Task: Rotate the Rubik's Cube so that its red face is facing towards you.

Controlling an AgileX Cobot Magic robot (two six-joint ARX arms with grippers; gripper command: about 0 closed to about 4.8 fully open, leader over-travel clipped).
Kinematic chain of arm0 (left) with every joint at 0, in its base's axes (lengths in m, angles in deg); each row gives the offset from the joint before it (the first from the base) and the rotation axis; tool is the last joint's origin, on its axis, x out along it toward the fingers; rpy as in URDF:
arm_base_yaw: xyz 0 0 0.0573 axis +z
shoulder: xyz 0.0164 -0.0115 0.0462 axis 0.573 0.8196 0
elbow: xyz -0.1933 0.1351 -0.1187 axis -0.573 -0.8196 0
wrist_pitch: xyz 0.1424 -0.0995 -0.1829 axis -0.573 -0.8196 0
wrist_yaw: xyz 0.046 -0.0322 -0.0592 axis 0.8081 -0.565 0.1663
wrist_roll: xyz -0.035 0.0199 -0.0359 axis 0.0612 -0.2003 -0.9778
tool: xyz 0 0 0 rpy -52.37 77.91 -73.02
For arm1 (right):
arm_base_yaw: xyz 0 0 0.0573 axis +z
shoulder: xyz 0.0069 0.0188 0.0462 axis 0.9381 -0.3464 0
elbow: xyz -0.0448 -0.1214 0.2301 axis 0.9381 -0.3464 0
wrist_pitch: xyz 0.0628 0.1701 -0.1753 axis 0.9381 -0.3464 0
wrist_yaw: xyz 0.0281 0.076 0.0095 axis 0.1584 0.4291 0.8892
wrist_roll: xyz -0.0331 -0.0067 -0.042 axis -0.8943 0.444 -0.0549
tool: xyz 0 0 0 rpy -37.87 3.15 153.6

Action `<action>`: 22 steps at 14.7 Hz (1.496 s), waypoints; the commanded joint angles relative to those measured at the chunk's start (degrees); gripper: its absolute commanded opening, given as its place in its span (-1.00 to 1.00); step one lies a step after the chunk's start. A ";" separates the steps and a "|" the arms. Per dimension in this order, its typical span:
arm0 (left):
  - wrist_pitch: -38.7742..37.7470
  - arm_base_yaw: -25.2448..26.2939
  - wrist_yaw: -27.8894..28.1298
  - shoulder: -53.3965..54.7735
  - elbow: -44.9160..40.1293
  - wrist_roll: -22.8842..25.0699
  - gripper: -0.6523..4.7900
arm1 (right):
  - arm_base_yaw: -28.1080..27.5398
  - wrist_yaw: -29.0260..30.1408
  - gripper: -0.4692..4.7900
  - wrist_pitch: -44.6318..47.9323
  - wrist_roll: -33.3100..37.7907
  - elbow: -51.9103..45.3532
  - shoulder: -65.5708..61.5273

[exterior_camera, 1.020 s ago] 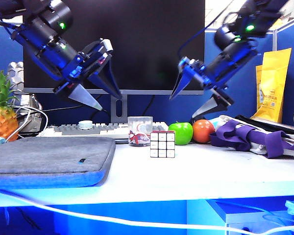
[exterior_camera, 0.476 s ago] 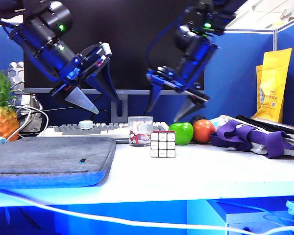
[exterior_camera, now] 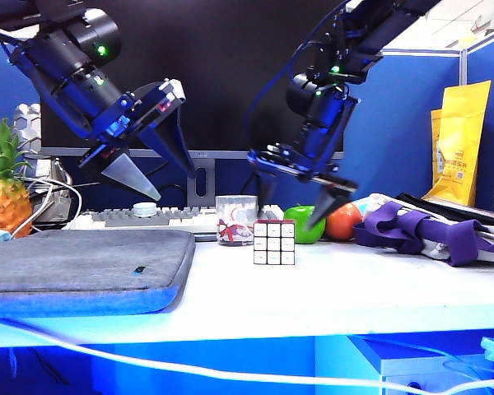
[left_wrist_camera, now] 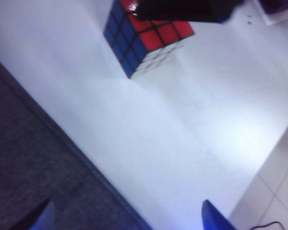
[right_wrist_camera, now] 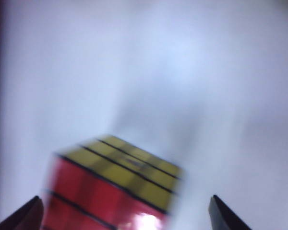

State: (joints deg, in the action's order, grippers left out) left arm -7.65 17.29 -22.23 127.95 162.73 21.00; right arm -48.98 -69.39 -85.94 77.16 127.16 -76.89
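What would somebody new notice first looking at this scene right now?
Probably the Rubik's Cube standing alone mid-table, white face toward the camera, red face on top. Just above it hangs the right end effector, jaws open, straddling the cube without touching it. The left end effector hovers open, higher, over the grey pad on the left.

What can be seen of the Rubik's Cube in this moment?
The Rubik's Cube is a small 3x3 puzzle with a black frame and glossy square stickers. It sits flat and upright on the white table, white face toward the exterior camera, red face on top; blue and yellow sides show in the wrist views. Nothing touches it. The open right gripper hangs just above; the open left gripper is farther off.
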 commanded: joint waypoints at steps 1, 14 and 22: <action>0.31 -0.04 -2.27 -0.22 0.37 -0.59 0.73 | 0.96 1.97 1.00 2.86 3.26 0.24 0.33; -0.70 -0.04 -2.67 -0.22 0.37 -0.55 0.73 | 2.99 -1.70 0.54 4.59 2.27 0.31 -2.54; -0.37 -0.04 -2.51 -0.22 0.37 -0.63 0.73 | 2.99 -2.49 -0.24 7.19 1.03 0.35 -2.43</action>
State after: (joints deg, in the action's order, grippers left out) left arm -8.54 17.29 -24.48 127.93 162.75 20.45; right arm -46.12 -71.62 -80.89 78.45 127.40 -79.84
